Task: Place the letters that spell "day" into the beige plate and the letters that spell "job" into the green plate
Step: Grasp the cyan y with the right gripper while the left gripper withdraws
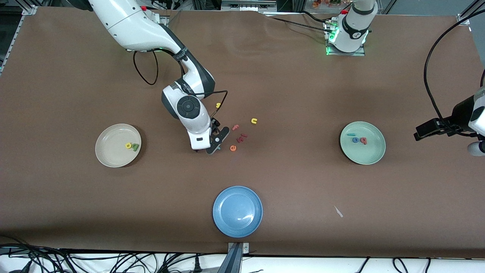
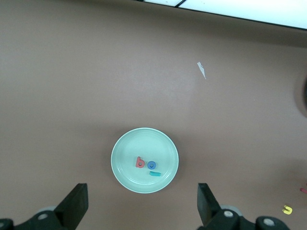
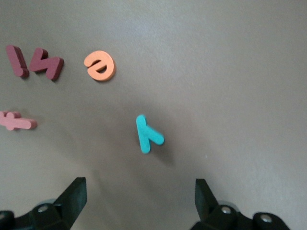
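Blue plate (image 1: 237,211); teal y (image 3: 147,134) under right tool (image 3: 139,203)

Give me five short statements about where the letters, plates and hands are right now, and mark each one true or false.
1. The green plate holds a teal j, a blue o and a pink-red b. True.
2. The teal y already lies in the beige plate. False: it lies on the table under the right hand; the beige plate holds only the yellow a and green d.
3. The blue plate holds an orange e. False: it holds no letters; the orange e lies on the table.
4. The right hand is open. True.
5. The left hand grips a letter. False: it is open, holding nothing.
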`<move>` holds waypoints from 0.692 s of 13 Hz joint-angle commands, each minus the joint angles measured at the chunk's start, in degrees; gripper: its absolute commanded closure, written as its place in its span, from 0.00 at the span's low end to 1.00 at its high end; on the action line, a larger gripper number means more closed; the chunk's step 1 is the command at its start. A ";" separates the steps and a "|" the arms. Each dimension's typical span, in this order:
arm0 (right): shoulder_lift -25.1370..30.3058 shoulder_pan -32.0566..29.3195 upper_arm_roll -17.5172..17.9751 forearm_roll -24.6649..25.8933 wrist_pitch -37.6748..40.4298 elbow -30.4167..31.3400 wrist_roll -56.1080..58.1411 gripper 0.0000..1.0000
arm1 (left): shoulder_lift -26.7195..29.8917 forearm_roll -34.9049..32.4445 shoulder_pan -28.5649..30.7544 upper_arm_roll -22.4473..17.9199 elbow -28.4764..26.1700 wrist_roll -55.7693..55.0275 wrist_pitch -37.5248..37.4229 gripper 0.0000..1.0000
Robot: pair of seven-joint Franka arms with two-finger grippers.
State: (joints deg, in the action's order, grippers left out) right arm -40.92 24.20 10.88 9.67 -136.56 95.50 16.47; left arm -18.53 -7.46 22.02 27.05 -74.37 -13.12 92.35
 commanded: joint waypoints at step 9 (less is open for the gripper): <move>-6.37 1.29 0.01 1.41 -2.83 -6.02 5.85 0.18 | 3.24 -0.36 -2.15 0.64 1.33 2.13 -3.41 0.00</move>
State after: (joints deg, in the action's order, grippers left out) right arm -45.69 25.09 10.89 10.22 -139.39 91.40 21.43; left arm -15.58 -7.62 20.28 28.53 -73.10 -12.80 89.81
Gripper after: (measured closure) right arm 0.106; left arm 0.000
